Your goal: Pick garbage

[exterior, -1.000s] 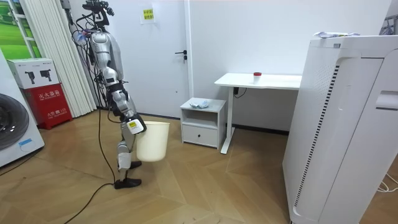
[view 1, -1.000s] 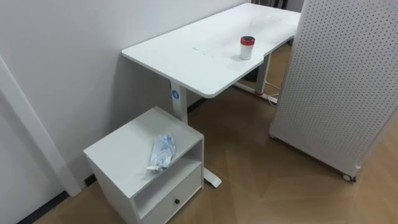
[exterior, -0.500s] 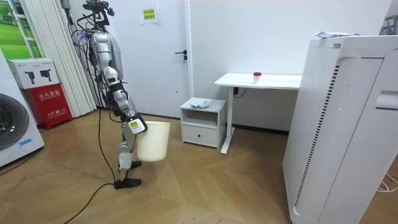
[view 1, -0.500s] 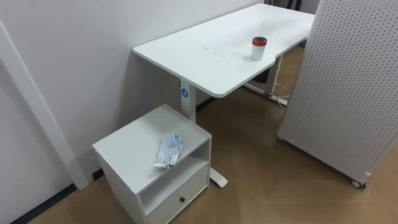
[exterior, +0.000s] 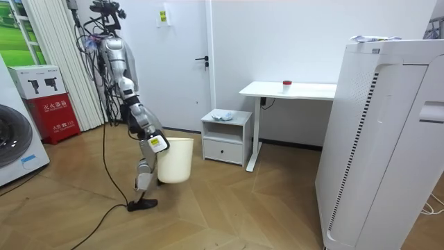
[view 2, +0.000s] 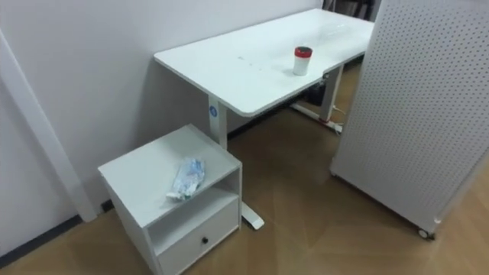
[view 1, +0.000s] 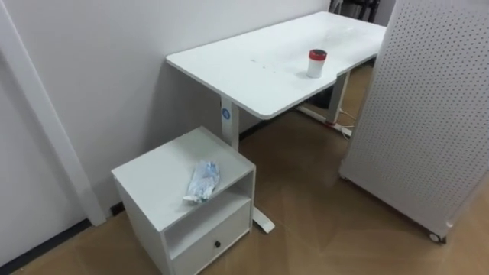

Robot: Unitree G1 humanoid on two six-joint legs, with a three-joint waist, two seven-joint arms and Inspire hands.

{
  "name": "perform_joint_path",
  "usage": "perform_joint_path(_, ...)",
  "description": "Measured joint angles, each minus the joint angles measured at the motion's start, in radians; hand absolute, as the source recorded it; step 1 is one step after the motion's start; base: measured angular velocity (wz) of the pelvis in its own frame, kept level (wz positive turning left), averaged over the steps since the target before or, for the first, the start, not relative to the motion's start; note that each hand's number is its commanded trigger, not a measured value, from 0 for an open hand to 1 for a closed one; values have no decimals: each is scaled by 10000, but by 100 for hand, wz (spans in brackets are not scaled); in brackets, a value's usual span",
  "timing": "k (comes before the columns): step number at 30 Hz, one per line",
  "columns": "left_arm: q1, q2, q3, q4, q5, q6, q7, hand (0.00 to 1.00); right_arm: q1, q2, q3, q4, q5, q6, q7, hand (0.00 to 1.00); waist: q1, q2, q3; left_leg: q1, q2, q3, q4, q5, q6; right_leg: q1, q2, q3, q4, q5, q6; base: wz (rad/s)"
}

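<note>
Garbage, a crumpled plastic wrapper (view 1: 202, 181), lies untouched on the white bedside cabinet (view 1: 149, 172), lower left of frame. In the room view the robot stands well short of it, with a waste bin (exterior: 177, 160) at its right hand (exterior: 155, 142); the right gripper is nearly closed; whether the left one's fingers are spread or curled cannot be told. Approach, pick-up and binning are judged still to do.

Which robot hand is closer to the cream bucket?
Right. Its right hand is at the rim of the cream bucket, on the room view's left. Its left arm is behind its body; that distance cannot be told.
</note>
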Motion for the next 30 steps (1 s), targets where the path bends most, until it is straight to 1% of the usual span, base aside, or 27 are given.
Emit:
perform_joint_path(1, 46, -18, 30, 0, 2, -14, 61, 0, 120, -25, 16, -57, 0, 7, -3, 100, 103, 5, -23, 74, -87, 12, -532, 686, 44, 160, -146, 66, -32, -110, 136, -36)
perform_joint_path(2, 61, -44, 0, -3, 4, -97, 131, 0, 314, -64, 22, -121, 59, 10, -4, 100, 41, -24, -101, 237, -158, 180, -523, 955, 285, 294, -217, 113, -107, -173, 379, -26)
perform_joint_path(3, 139, -52, -17, -2, 5, -150, 174, 0, 396, -76, 66, -189, 156, 6, -3, 100, 57, -12, -138, 263, -157, 319, -447, 1026, 401, 364, -210, 116, -183, -209, 443, -15)
perform_joint_path(4, 100, -54, -19, -2, -5, -293, 226, 0, 432, -68, 170, -250, 309, 5, -30, 100, 48, -20, -161, 230, -163, 397, -102, 892, 532, 510, -240, 68, -439, -157, 526, -23)
perform_joint_path(5, 77, -38, -19, -44, -21, -485, 253, 0, 377, -47, 340, -321, 327, -19, -87, 100, 28, -58, -54, 19, -32, 455, 522, 661, 519, 685, -316, 59, -718, -22, 507, -23)
perform_joint_path(6, 68, -28, -29, -65, -66, -575, 256, 0, 319, -31, 417, -350, 308, -25, -132, 100, 9, -77, 35, -327, 60, 500, 1310, 602, 547, 854, -289, 261, -815, -16, 490, -20)
perform_joint_path(7, 64, -73, -96, -55, -243, -675, 245, 0, 307, -60, 506, -396, 295, -19, -242, 100, 17, 20, 122, -921, 27, 623, 1908, 406, 547, 1171, -216, 916, -999, -18, 405, -11)
perform_joint_path(8, 94, -193, -107, -82, -268, -705, 194, 0, 536, -192, 455, -450, 304, 81, -329, 100, 51, 52, -48, -979, -72, 585, 903, 414, 460, 1294, -235, 1246, -1101, -277, 395, -14)
perform_joint_path(9, 61, -224, -103, -85, -276, -724, 179, 0, 614, -230, 403, -464, 281, 169, -360, 100, 126, 106, -70, -1006, -91, 571, 755, 623, 564, 1334, -280, 1227, -1013, -512, 438, -22)
perform_joint_path(10, 192, -151, -88, -60, -285, -717, 171, 0, 757, -179, 377, -469, 265, 319, -421, 100, 286, -79, -140, -973, -303, 741, 1224, 382, 773, 1461, -601, 1215, -769, -945, 651, -29)
perform_joint_path(11, 188, -83, -77, -61, -306, -724, 167, 0, 757, -152, 350, -484, 136, 331, -427, 100, 350, -384, -230, -982, -457, 1006, 1566, 0, 942, 1521, -876, 1155, -695, -1118, 873, -30)
perform_joint_path(12, 159, -83, -63, -71, -379, -726, 168, 0, 751, -165, 346, -494, 51, 321, -432, 100, 380, -421, -220, -992, -476, 1099, 1758, -184, 988, 1565, -954, 1135, -672, -1127, 911, -25)
perform_joint_path(13, 56, -77, -102, -72, -433, -738, 170, 0, 642, -186, 374, -553, -111, 272, -424, 100, 376, -425, -184, -968, -477, 1209, 2084, -532, 1062, 1584, -1090, 1030, -358, -1082, 997, -20)
perform_joint_path(14, -64, -53, -117, -76, -624, -748, 189, 0, 515, -118, 418, -755, -138, 270, -443, 100, 389, -455, -154, -882, -477, 1292, 2302, -857, 1134, 1399, -1209, 892, 365, -1045, 1060, -15)
perform_joint_path(15, -144, -31, -133, -82, -729, -771, 209, 0, 512, -74, 452, -864, -139, 269, -456, 100, 371, -471, -133, -799, -503, 1317, 2373, -999, 1158, 1247, -1289, 818, 928, -988, 1158, 0)
perform_joint_path(16, -302, 16, -154, -86, -874, -845, 285, 0, 441, 13, 490, -968, -130, 270, -462, 100, 345, -549, -80, -522, -661, 1322, 2337, -1218, 1216, 869, -1532, 662, 2145, -718, 1350, 10)
perform_joint_path(17, -576, 22, -172, -120, -961, -919, 422, 0, 429, 26, 474, -1165, -145, 265, -497, 100, 275, -548, -66, -233, -797, 1312, 2274, -1392, 1302, 414, -1749, 611, 3472, -131, 1335, 13)
perform_joint_path(18, -694, 25, -176, -133, -966, -946, 506, 0, 390, 14, 453, -1181, -157, 261, -537, 100, 267, -470, -41, -97, -821, 1322, 2246, -1491, 1344, 174, -1816, 612, 4117, 297, 1316, 11)
perform_joint_path(20, -1042, 106, -195, -288, -961, -1190, 955, 0, 208, 70, 381, -1095, -153, 168, -559, 100, 302, -341, -7, 453, -835, 1256, 1947, -1717, 1437, -763, -1995, 547, 5913, 2212, 1099, -2)
perform_joint_path(21, -1119, 133, -198, -353, -960, -1233, 1086, 0, 141, 95, 391, -1122, -109, 150, -543, 100, 311, -315, 10, 588, -828, 1217, 1811, -1734, 1445, -1026, -2013, 465, 6254, 2268, 1100, -12)
perform_joint_path(22, -1221, 168, -218, -571, -996, -1363, 1303, 0, 68, 122, 474, -1266, -81, 73, -516, 100, 309, -244, 35, 854, -778, 1188, 1491, -1743, 1439, -1691, -2049, 268, 6732, 1938, 1047, -11)
perform_joint_path(23, -1274, 183, -314, -752, -1218, -1463, 1469, 0, 57, 124, 567, -1423, 6, -41, -521, 100, 311, -85, 4, 1050, -664, 1151, 1237, -1737, 1428, -2333, -1934, 2, 6767, 1453, 995, -9)
perform_joint_path(25, -1337, 182, -445, -1090, -1539, -1654, 1594, 0, 13, 135, 654, -1584, 112, -238, -547, 100, 224, 59, 8, 1325, -559, 1080, 859, -1732, 1395, -3139, -1751, -307, 6021, 981, 968, 0)
perform_joint_path(27, -1308, 154, -605, -1268, -1744, -1807, 1631, 0, -94, 134, 682, -1578, 108, -358, -560, 100, 243, 115, 6, 1700, -471, 1042, 444, -1709, 1346, -3479, -1460, -424, 4307, 826, 938, 0)
perform_joint_path(28, -1363, 100, -654, -1269, -1830, -1878, 1666, 0, -62, 143, 769, -1586, 119, -451, -551, 100, 221, 175, 26, 1993, -450, 956, 142, -1672, 1277, -3467, -1235, -396, 2892, 864, 914, 16)
perform_joint_path(29, -1339, 89, -848, -1268, -1966, -1955, 1702, 0, -32, 158, 813, -1581, 116, -517, -522, 100, 132, 163, 5, 2189, -449, 834, -67, -1676, 1215, -3348, -1017, -346, 1430, 1146, 905, 25)
perform_joint_path(30, -1334, 81, -942, -1260, -1970, -1973, 1724, 0, -32, 171, 818, -1563, 116, -569, -527, 100, 86, 178, 1, 2277, -429, 780, -132, -1693, 1173, -3349, -940, -327, 998, 1635, 876, 39)
